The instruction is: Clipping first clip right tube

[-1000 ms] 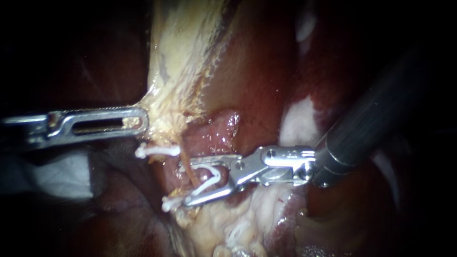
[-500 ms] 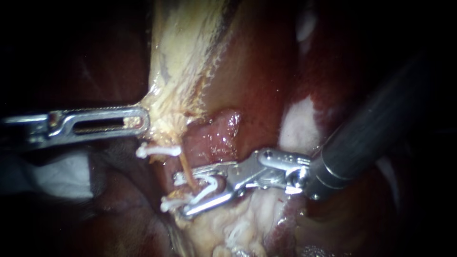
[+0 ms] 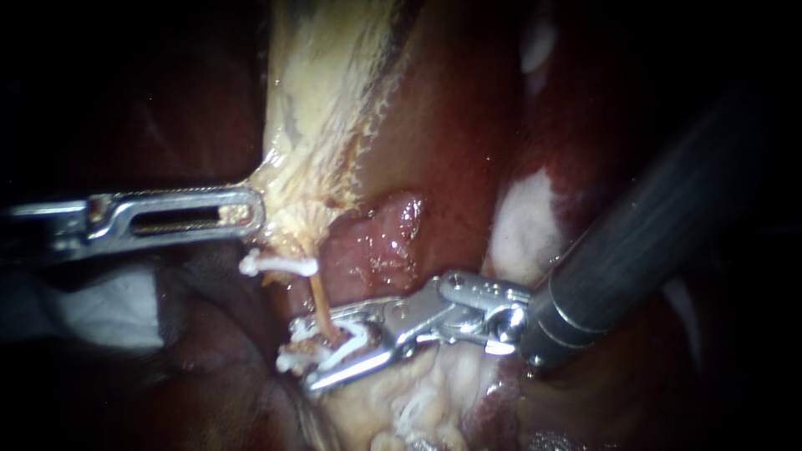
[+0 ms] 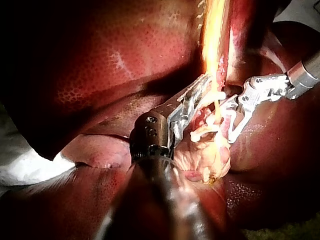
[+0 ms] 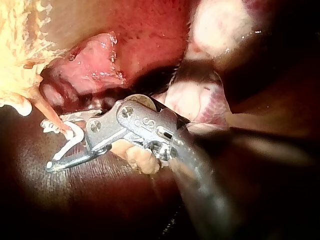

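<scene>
Dark liver (image 3: 451, 125), white cloth (image 3: 109, 309).

The hand of my right instrument (image 5: 48, 144) has its jaws apart, with a white clip (image 5: 75, 139) held between them and touching both. A thin orange tube (image 5: 50, 116) meets the clip at its bend. Beyond lie wet pink tissue (image 5: 95, 62) and dark red liver (image 5: 150, 30).

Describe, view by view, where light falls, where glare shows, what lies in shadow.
Endoscope view: light pools on the central pale tissue and glints off the right instrument; edges black. Left wrist view: pale tissue glares ahead of the left instrument, whose shaft is shadowed. Right wrist view: glare on pale tissue beyond the clip; shaft dark.
</scene>
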Tool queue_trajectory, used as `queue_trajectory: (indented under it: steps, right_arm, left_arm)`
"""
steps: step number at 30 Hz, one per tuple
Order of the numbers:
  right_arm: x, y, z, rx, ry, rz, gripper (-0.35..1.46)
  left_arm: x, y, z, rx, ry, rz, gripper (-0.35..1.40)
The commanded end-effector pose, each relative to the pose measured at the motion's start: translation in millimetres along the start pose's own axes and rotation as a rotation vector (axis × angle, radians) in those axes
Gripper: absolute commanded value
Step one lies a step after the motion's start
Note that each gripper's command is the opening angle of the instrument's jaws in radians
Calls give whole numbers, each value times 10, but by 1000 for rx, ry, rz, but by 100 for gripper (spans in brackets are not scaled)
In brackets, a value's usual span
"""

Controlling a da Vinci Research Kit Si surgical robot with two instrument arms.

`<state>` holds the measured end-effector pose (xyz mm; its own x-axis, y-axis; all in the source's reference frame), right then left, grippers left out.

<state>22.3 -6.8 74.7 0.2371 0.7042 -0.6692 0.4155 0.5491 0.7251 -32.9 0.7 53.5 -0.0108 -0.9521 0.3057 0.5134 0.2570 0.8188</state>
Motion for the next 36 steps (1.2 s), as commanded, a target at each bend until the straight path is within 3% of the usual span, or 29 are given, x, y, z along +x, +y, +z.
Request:
queue_trajectory:
  steps: [1, 8, 15, 16, 21, 22, 27, 36]
  right_arm:
    - [-3, 0, 0, -1, -1, 2, 42]
    - [-18, 3, 4, -2, -7, 23, 39]
    - [-19, 3, 4, 5, -10, 39, 30]
    - [-20, 3, 4, 5, -10, 45, 25]
    - [-19, 4, 3, 0, -4, 57, -32]
    - [-20, 5, 3, -10, -4, 57, -35]
    - [-21, 10, -2, -26, -33, 59, -35]
    - [-24, 9, -2, -26, -37, 70, -35]
  left_arm:
    - [0, 0, 0, 1, 0, 0, -35]
    - [0, 0, 0, 1, 0, 0, -35]
    - [0, 1, 0, 1, 0, 0, -35]
    - [0, 1, 0, 1, 0, 0, -35]
    - [0, 1, 0, 2, 0, 0, -35]
    - [0, 1, 0, 2, 1, 0, -35]
    - [0, 2, 0, 2, 1, 0, -35]
    - [-1, 4, 1, 2, 1, 0, -35]
